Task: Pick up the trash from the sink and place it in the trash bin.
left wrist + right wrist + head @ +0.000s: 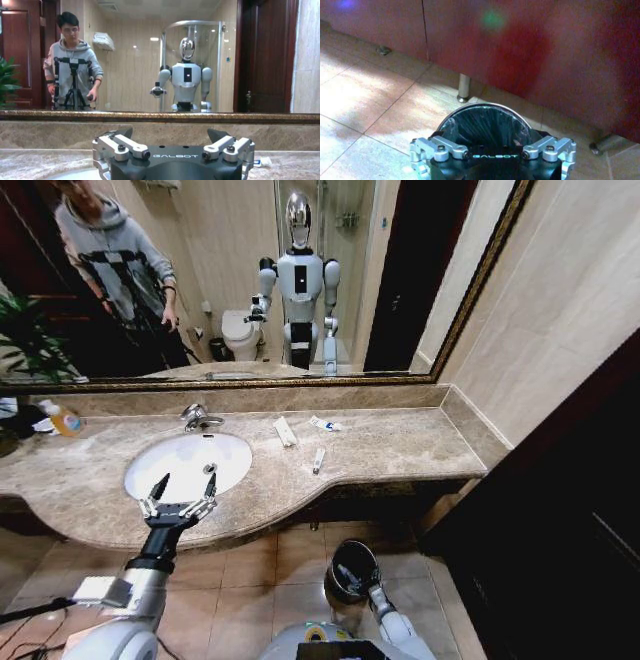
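White oval sink [188,463] sits in the beige marble desk [400,445]. Left gripper [178,502] hovers over its front rim, jaws wide and empty. Small white litter [286,431] lies on the desk, well right of it. Right gripper [492,148] hovers open over the round black trash bin [482,125] near the floor. Reaching rightward seems best.

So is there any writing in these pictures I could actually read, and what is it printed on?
"GALBOT": white letters on the black body of the left gripper, raised at the sink's front edge.
"GALBOT": the same mark on the right gripper, held low over the trash bin.
White-blue wrapper on the counter: printing too small to read.
Soap bottle label: too small to read.
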Robot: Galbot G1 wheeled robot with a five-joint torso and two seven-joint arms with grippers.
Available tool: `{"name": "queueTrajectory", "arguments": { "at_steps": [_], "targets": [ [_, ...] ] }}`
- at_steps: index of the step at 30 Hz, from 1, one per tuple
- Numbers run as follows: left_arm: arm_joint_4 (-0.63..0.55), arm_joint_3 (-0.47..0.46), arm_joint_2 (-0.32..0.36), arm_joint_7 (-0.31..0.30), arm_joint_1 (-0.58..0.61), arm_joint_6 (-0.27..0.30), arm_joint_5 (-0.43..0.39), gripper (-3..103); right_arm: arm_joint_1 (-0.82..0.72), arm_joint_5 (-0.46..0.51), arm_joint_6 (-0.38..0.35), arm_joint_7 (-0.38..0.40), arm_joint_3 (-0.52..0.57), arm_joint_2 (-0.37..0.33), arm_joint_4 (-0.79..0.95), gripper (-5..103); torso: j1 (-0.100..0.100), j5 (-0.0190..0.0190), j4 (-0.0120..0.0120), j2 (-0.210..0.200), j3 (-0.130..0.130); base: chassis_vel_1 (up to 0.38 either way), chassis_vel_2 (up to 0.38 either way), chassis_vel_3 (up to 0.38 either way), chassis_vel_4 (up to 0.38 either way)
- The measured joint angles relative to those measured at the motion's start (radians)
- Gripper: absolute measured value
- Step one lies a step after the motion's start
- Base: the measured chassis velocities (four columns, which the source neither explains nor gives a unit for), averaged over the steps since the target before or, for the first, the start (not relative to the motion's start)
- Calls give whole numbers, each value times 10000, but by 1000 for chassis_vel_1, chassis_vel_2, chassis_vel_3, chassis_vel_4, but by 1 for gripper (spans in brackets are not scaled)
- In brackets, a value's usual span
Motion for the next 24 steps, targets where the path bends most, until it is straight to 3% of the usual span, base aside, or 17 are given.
{"name": "queueTrajectory", "arguments": {
  "at_steps": [13, 19, 24],
  "targets": [
    [0, 0, 0, 0, 0, 0, 0, 100, -767, 303, -132, 150, -6, -130, 1207, 100, 0, 1, 0, 0, 0, 0, 0, 0, 0],
    [0, 0, 0, 0, 0, 0, 0, 100, -1717, 1551, 456, 789, 294, -212, 2422, 100, 0, 5, 0, 0, 0, 0, 0, 0, 0],
    [0, 0, 0, 0, 0, 0, 0, 100, -2586, 2599, 270, 974, 561, -234, 3977, 100, -1, 0, -1, 1, 0, 0, 0, 0, 0]
  ]
}}
